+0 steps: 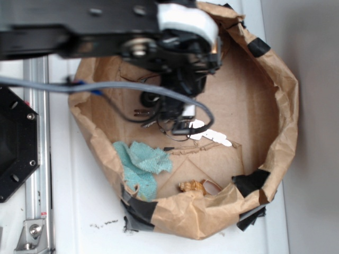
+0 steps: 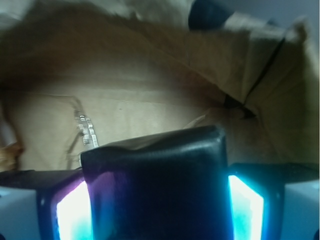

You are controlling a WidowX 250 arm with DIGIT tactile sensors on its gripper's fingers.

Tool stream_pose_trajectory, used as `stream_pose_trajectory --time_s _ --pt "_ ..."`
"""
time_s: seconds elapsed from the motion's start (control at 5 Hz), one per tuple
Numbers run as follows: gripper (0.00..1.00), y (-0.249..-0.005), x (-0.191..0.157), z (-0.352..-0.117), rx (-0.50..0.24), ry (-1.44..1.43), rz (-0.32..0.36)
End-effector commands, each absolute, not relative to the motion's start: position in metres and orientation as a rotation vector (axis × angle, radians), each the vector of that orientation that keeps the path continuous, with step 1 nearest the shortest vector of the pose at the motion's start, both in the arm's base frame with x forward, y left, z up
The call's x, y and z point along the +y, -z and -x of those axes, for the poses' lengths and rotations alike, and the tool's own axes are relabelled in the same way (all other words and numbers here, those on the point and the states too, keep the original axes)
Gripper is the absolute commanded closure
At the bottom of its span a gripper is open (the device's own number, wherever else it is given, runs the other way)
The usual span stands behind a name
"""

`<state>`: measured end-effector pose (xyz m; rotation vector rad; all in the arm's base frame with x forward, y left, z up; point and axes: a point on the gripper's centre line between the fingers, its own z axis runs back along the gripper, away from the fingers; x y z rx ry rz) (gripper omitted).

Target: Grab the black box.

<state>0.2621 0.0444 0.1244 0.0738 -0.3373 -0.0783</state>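
The tool is pinching the black box, which sits squarely between its two glowing pads in the wrist view. Ahead of the tool stands the brown paper rim, and a teal cloth lies off to one side.

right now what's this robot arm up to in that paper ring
The arm is reaching into the brown paper ring on the table. The wrist view shows the gripper closed on the black box, with a lit finger pad pressed against each side of it. In the exterior view the arm hides the box. Also inside the ring are a teal cloth, a small tan object near the lower rim and a white strip; none of these is being touched.
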Motion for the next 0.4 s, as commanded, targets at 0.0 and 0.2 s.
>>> stream_pose_trajectory --time_s 0.0,0.2 --pt "1.00 -0.1520 0.0045 -0.2846 -0.173 0.146 0.042" --pt "1.00 -0.1458 -0.0029 -0.2860 -0.113 0.213 0.017"
